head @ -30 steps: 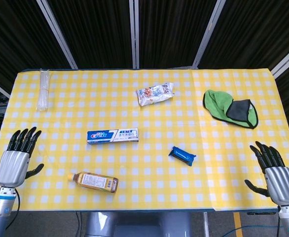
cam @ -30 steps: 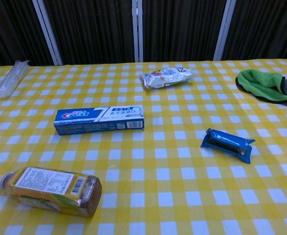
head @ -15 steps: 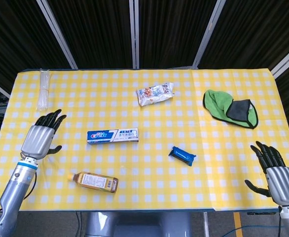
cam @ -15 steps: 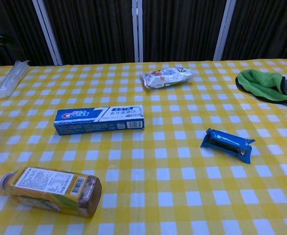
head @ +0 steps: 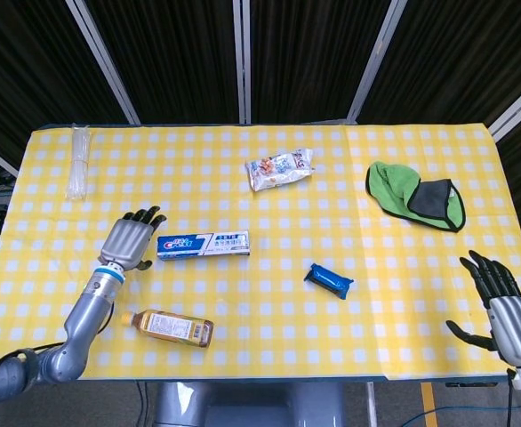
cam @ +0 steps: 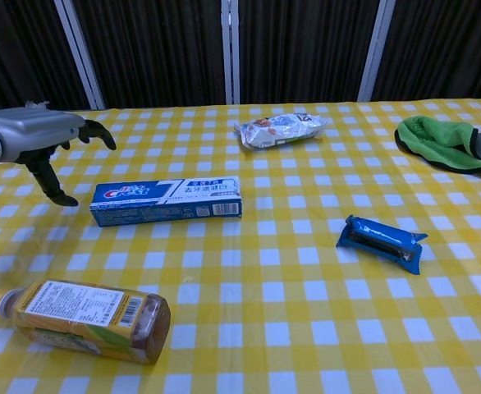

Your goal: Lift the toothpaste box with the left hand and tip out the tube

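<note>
The blue and white toothpaste box (head: 203, 244) (cam: 167, 200) lies flat on the yellow checked tablecloth, long side left to right. My left hand (head: 130, 241) (cam: 39, 139) hovers just beyond the box's left end, fingers spread and holding nothing. In the chest view it sits above the cloth, thumb hanging down, a short gap from the box. My right hand (head: 500, 302) stays open at the table's right front corner, far from the box. No tube is visible.
A tea bottle (head: 167, 327) (cam: 80, 318) lies in front of the box. A blue snack bar (head: 328, 280) (cam: 380, 240), a snack packet (head: 279, 168) (cam: 278, 128), a green and black cloth (head: 416, 195) and a clear plastic bundle (head: 79, 160) also lie around.
My left hand has swung from the table's left front edge inward to the box's left end and now shows in the chest view. The right hand barely shifted.
</note>
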Motion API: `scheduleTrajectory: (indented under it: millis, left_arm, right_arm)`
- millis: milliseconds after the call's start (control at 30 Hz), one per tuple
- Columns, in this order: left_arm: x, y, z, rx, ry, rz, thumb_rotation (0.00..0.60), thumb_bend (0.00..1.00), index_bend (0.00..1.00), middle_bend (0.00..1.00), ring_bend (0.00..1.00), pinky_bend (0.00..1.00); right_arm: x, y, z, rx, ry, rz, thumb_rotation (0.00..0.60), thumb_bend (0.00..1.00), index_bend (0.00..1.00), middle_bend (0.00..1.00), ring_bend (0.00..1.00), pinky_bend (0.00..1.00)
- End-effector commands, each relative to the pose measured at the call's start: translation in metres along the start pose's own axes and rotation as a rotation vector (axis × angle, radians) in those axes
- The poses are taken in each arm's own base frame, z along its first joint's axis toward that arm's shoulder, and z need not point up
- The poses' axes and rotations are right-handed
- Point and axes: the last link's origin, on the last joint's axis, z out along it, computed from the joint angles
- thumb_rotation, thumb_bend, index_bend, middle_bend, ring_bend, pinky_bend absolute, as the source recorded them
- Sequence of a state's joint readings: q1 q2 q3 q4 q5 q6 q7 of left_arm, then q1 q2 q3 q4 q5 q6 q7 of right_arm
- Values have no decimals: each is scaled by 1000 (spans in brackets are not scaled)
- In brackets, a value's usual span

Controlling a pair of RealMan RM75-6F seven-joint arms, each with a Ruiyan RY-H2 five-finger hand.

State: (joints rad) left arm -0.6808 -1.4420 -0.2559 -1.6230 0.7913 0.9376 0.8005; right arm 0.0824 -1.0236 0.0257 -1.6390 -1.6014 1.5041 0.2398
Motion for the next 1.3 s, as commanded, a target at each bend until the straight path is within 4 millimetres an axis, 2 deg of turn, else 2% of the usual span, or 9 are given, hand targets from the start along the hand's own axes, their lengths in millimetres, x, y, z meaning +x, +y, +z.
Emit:
scheduleTrajectory:
  millis: [33, 500, 567, 633, 767, 1033, 1300]
  left_arm:
    - [-10, 16, 12, 0, -44, -2, 600, 204, 175, 58, 129, 207]
    - [-26, 49, 39, 12, -66, 21, 600, 234, 242, 105, 166, 235]
    - [-29, 52, 41, 15, -66, 28, 600, 276, 292, 150, 205, 276]
    - [-30, 54, 43, 20, -54, 29, 600, 340, 393, 240, 281, 343]
    - [-28, 58, 43, 35, 16, 16, 600, 398, 518, 347, 372, 417]
    - [-16, 49, 34, 34, 136, -23, 600, 402, 537, 362, 386, 428]
    - [18, 28, 17, 5, 250, 22, 600, 402, 537, 363, 386, 427]
  right_arm:
    - [2, 1, 0, 0, 6, 5, 600, 80, 0, 0, 0, 0]
    - [6, 6, 2, -8, 12, 30, 600, 80, 0, 0, 0, 0]
    - [6, 6, 2, -8, 13, 32, 600, 79, 0, 0, 0, 0]
    - [6, 6, 2, -8, 14, 31, 600, 79, 0, 0, 0, 0]
    - [6, 6, 2, -7, 16, 30, 600, 80, 0, 0, 0, 0]
    - [7, 3, 0, 2, 22, 24, 600, 80, 0, 0, 0, 0]
    - [6, 1, -1, 6, 25, 17, 600, 80, 0, 0, 0, 0]
